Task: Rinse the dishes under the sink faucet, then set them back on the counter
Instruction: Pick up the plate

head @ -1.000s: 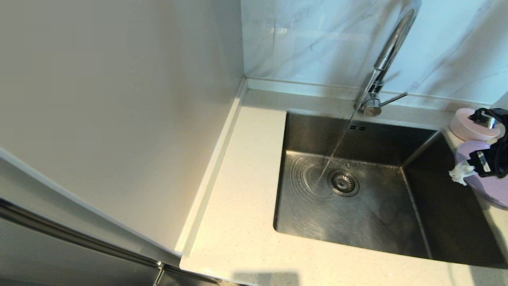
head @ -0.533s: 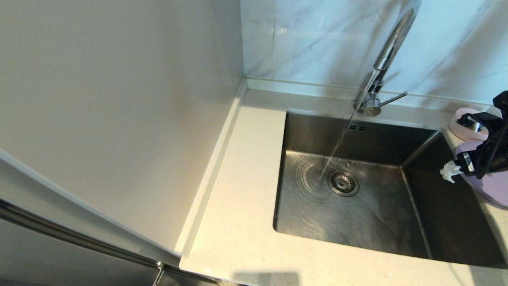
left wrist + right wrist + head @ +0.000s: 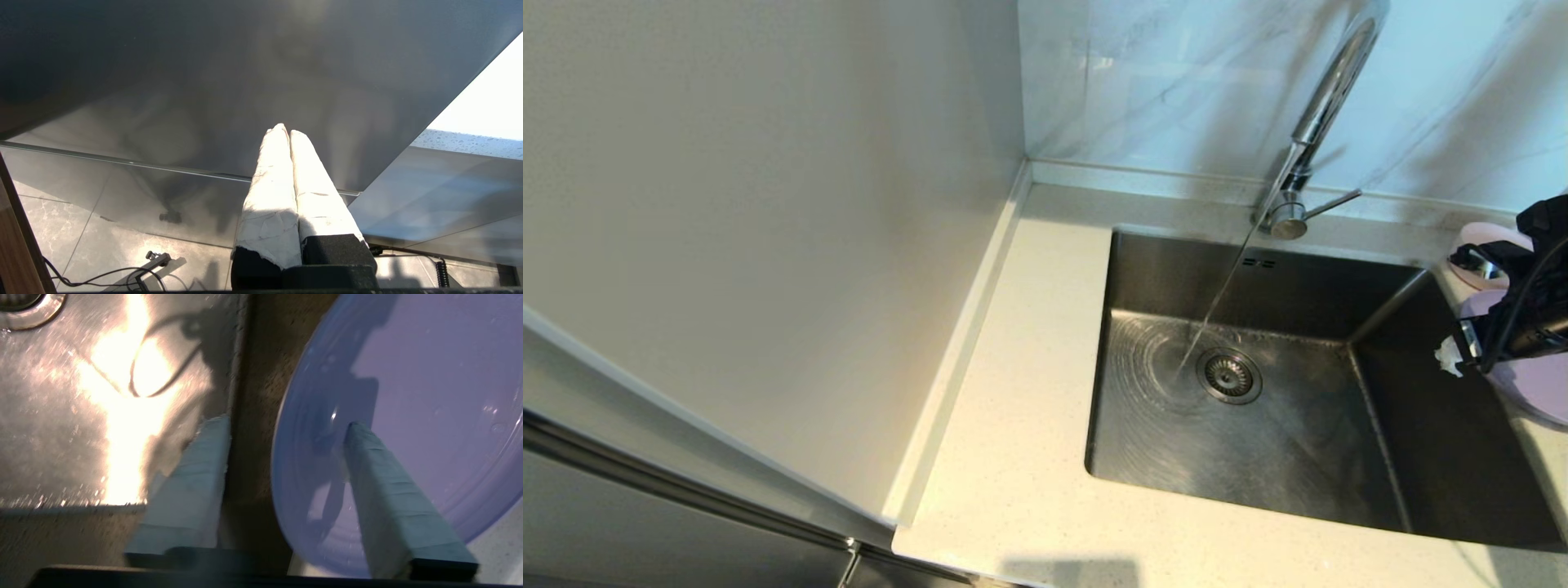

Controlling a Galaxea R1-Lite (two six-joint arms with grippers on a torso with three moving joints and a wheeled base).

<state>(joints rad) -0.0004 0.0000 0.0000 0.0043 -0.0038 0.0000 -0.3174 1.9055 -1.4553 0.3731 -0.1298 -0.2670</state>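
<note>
Compared with a second earlier, the right gripper (image 3: 286, 437) is seen lower over the plate (image 3: 429, 396); the white wrapping on its near finger, as before, sits at the sink's right wall. The jaws have been brought in from a wide spread and now stand partly apart, straddling the plate's rim: one finger (image 3: 380, 490) lies inside the plate against its surface, the other (image 3: 192, 473) outside it, over the sink's edge. No firm clamp on the rim can be made out.

The lilac plate holds nothing but a few water droplets and rests on the counter (image 3: 1013, 457) directly beneath the gripper. Just beyond the gripper, the pink bowl (image 3: 1482, 245) is seen upside down on the counter, partly hidden by the arm. Further out, the sink (image 3: 1258, 457) contains only rippling water around the drain strainer (image 3: 1229, 376), fed by a thin stream from the faucet (image 3: 1307, 155).

The left gripper (image 3: 289, 139) is parked below counter level, its wrapped fingers pressed together.
</note>
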